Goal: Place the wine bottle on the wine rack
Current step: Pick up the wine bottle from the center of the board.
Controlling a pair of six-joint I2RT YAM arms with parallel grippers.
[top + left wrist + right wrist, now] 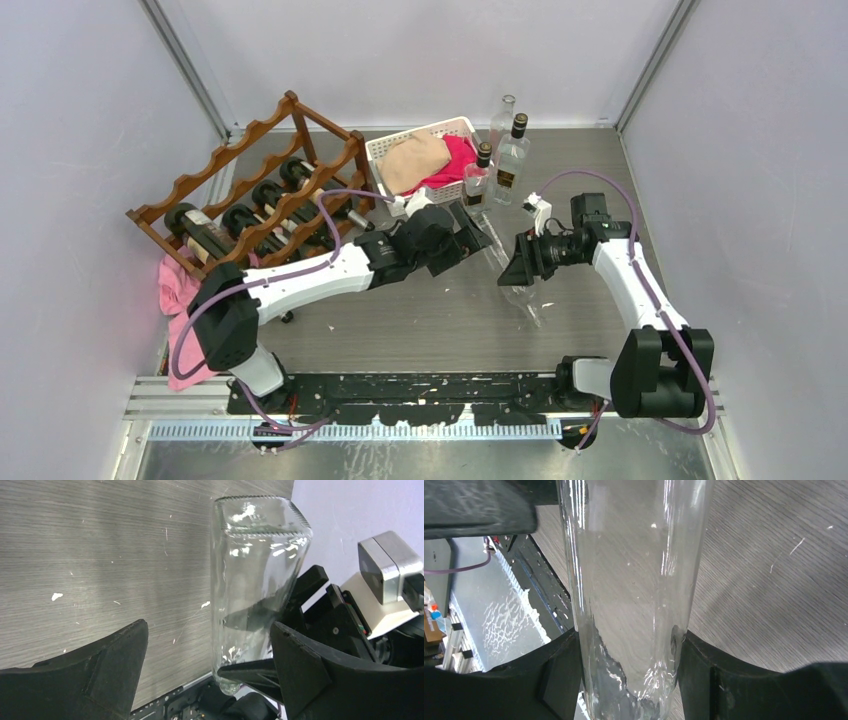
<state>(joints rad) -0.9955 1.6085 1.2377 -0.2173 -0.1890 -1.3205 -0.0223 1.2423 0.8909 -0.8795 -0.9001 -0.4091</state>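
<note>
Clear, square-based glass wine bottle point(255, 580)

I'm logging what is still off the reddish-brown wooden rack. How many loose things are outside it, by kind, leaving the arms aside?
Clear glass bottles: 4 (three standing at the back, one held by the right gripper)
Cloths: 3 (beige cloth, magenta cloth, pink cloth)
White plastic basket: 1
Total: 8

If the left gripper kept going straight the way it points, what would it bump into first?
Most likely the clear bottle. It lies just ahead of the open left gripper, nearer one finger, and the right gripper grips it. Depth is hard to judge.
</note>
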